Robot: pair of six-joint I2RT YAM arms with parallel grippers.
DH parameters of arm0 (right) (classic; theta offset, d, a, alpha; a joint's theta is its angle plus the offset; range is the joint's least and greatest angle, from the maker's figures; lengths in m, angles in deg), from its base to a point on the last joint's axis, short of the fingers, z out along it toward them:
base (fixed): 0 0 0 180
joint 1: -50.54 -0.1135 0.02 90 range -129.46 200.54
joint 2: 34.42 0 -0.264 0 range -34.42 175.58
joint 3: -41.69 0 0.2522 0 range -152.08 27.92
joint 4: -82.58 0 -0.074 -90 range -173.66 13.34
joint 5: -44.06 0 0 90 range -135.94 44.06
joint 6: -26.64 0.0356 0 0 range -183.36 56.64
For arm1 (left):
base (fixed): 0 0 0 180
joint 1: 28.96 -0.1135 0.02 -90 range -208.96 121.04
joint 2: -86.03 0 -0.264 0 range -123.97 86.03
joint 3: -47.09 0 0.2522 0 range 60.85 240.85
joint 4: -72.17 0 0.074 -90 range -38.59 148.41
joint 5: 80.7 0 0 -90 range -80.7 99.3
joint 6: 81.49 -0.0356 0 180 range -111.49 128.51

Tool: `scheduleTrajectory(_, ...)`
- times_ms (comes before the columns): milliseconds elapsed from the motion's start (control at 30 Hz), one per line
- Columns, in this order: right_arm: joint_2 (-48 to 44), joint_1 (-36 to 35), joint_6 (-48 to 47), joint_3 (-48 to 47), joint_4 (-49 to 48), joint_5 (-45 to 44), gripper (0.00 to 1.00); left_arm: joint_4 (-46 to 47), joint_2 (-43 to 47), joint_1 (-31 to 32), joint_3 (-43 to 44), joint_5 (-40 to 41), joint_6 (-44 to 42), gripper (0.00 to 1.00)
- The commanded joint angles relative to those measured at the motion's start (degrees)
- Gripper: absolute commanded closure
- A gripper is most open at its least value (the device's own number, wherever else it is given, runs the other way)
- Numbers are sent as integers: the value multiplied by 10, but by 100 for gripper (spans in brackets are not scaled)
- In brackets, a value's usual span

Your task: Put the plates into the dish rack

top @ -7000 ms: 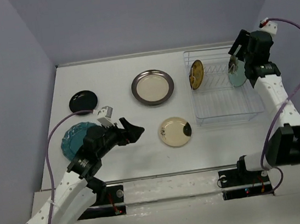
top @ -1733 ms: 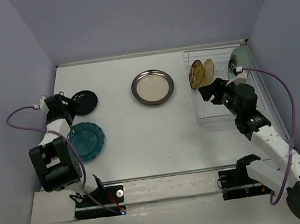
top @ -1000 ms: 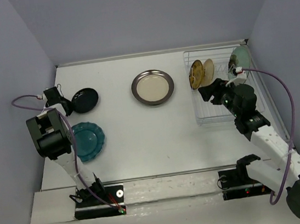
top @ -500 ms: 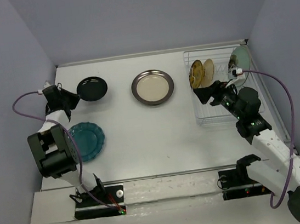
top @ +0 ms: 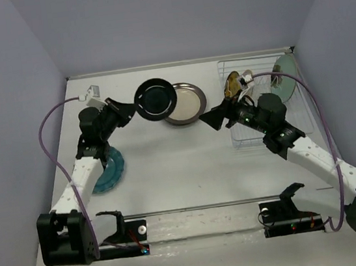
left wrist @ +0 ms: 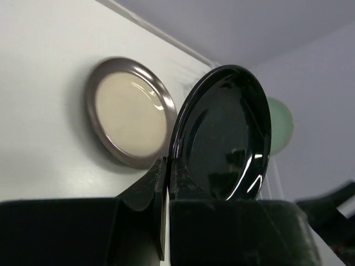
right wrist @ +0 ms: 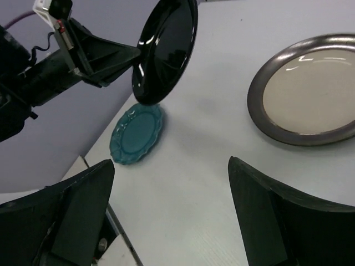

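Observation:
My left gripper (top: pixel 133 108) is shut on the rim of the small black plate (top: pixel 156 100), which hangs tilted on edge above the table, overlapping the silver-rimmed cream plate (top: pixel 187 105). In the left wrist view the fingers (left wrist: pixel 166 166) pinch the black plate (left wrist: pixel 222 138) at its lower edge. My right gripper (top: pixel 219 118) stands open and empty just left of the dish rack (top: pixel 267 136), facing the black plate (right wrist: pixel 166 47). An amber plate (top: pixel 231 85) and a pale teal plate (top: pixel 285 66) stand in the rack. The dark teal scalloped plate (top: pixel 109 173) lies flat at the left.
The left arm crosses over part of the dark teal plate (right wrist: pixel 137 133). The silver-rimmed plate (right wrist: pixel 308 91) lies flat between the two grippers. Purple walls close the table on the left, back and right.
My left gripper closed on the black plate, lifted it from the far left and carried it right, toward the middle. My right arm swung left from the rack and its jaws widened.

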Motion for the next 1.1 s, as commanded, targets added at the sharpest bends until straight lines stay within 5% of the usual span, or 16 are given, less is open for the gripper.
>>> scheduleTrajectory(0, 66, -37, 21, -26, -32, 2, 10, 40, 88, 54, -63, -35, 18, 94)
scheduleTrajectory(333, 185, -89, 64, -39, -107, 29, 7, 56, 150, 112, -137, -77, -7, 94)
scheduleTrajectory(533, 214, -106, 80, -31, -159, 32, 15, 59, 172, 117, -160, -88, -4, 94)
scheduleTrajectory(633, 229, -106, 85, -37, -174, 19, 38, 63, 182, 127, -159, -105, -4, 94)
scheduleTrajectory(667, 229, -106, 90, -37, -178, 16, 73, 62, 189, 128, -159, -117, -5, 94)
scheduleTrajectory(700, 224, -106, 94, -31, -186, -8, 90, 59, 192, 128, -158, -125, -5, 91)
scheduleTrajectory(767, 208, -106, 86, -21, -171, -46, 93, 16, 197, 128, -148, -137, -33, 63)
scheduleTrajectory(800, 187, -106, 74, -29, -139, -111, 93, -18, 197, 128, -122, -135, -53, 34)
scheduleTrajectory(900, 150, -106, -2, -67, -7, -274, 93, -158, 198, 128, -67, -119, -146, 4)
scheduleTrajectory(1067, 119, -98, -110, -116, 88, -486, 93, -272, 241, 128, -36, -78, -222, 1)
